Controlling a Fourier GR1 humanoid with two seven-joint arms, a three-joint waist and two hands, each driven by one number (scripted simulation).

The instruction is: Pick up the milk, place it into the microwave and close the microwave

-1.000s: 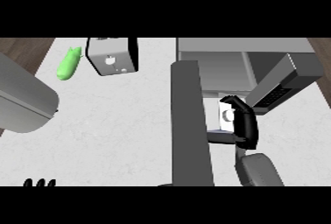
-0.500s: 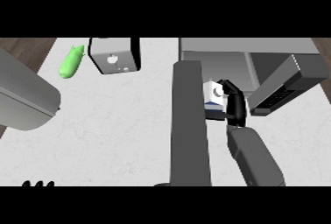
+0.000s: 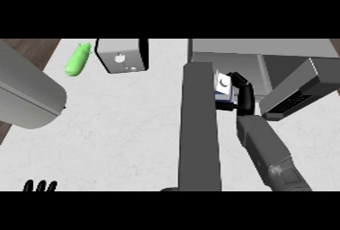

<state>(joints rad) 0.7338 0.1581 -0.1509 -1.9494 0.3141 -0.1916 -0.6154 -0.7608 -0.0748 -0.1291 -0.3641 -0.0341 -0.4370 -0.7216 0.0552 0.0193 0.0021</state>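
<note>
The milk [image 3: 223, 86], a small white carton with a blue side, is held at the mouth of the microwave [image 3: 279, 56] at the upper right. My right hand [image 3: 243, 95] is shut on the carton, fingers curled round its right side, and hides part of it. The grey right forearm [image 3: 267, 152] runs up from the lower edge. The microwave's door [image 3: 199, 134] stands open, a long dark grey slab just left of the carton. My left hand [image 3: 40, 185] rests at the lower left edge, with only its straight fingertips showing.
A grey box-shaped appliance [image 3: 121, 55] stands at the back, with a green vegetable [image 3: 77, 59] left of it. A big grey rounded body [image 3: 26, 96] fills the left edge. The microwave's keypad panel [image 3: 297, 96] juts out right of my hand.
My right hand has carried the milk away from me, along the open door and up to the microwave's opening. The forearm has stretched out further. The left hand has stayed still.
</note>
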